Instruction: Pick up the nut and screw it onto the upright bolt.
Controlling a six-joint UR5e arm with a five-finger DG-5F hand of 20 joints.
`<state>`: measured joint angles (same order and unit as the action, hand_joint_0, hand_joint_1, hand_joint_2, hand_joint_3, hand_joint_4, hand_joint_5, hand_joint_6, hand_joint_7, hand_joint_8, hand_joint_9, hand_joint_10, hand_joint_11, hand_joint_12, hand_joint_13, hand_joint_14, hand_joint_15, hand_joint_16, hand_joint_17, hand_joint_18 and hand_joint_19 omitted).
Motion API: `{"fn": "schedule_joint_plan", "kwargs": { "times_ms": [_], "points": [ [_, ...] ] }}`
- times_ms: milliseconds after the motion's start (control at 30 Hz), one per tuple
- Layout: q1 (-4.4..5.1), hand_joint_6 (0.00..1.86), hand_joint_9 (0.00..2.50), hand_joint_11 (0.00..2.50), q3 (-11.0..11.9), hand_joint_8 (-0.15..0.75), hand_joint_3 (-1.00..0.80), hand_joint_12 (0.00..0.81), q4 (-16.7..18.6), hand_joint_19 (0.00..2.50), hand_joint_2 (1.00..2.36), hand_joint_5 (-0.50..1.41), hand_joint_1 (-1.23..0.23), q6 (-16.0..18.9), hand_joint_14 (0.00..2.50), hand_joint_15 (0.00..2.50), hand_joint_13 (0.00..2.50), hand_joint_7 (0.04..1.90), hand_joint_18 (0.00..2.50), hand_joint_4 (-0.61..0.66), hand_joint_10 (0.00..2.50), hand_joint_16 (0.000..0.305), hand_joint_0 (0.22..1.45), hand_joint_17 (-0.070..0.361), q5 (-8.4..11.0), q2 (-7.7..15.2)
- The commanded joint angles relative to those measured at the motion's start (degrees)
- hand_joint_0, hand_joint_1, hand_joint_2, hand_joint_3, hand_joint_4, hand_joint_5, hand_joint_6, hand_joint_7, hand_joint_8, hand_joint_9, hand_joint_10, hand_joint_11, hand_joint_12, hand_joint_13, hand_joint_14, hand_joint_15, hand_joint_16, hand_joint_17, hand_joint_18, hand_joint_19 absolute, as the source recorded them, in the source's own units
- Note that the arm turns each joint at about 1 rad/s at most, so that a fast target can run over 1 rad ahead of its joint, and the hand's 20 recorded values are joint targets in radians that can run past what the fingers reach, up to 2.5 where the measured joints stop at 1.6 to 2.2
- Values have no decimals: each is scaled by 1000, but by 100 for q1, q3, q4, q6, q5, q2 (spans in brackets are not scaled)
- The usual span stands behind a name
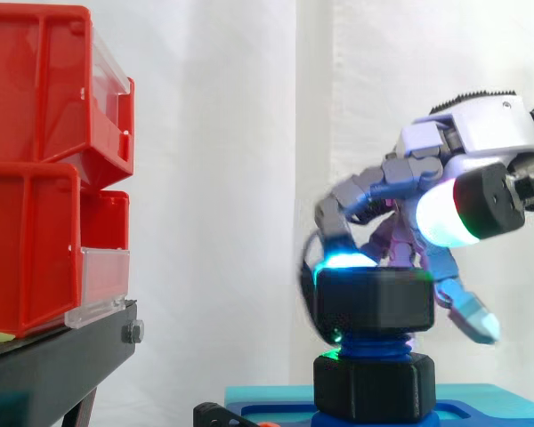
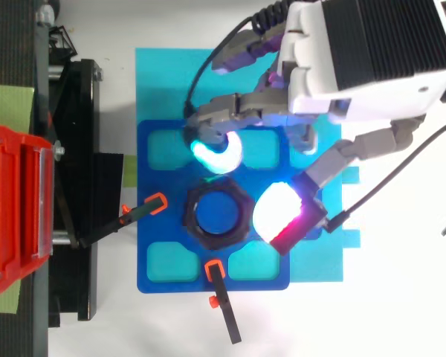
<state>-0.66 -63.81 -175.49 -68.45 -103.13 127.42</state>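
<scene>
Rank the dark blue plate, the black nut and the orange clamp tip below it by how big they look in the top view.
1. dark blue plate, largest.
2. black nut, though raised nearer the camera.
3. orange clamp tip, smallest.

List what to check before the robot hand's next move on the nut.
1. Nut on bolt: ok, it sits on the upper threads.
2. Nut level: ok in the side view.
3. Nut centred: ok, the blue bolt shows through its hole in the top view.
4. Nut screwed down to the black base piece: not ok, threads show between them.
5. Robot hand holding the nut: no.
</scene>
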Motion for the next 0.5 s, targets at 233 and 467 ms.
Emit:
{"fn": "schedule_joint_plan", "kwargs": {
  "times_ms": [233,467],
  "points": [
    [-180,524,2078,760,9,156,-500,239,-337,248,1000,99,-389,-160,12,372,1571,1318,986,89,25,12,550,26,-23,-16],
    [-189,507,1839,682,71,253,-500,276,-302,229,1000,13,-342,-151,12,344,1418,1187,833,-8,23,18,534,41,-40,-148]
  ]
}}
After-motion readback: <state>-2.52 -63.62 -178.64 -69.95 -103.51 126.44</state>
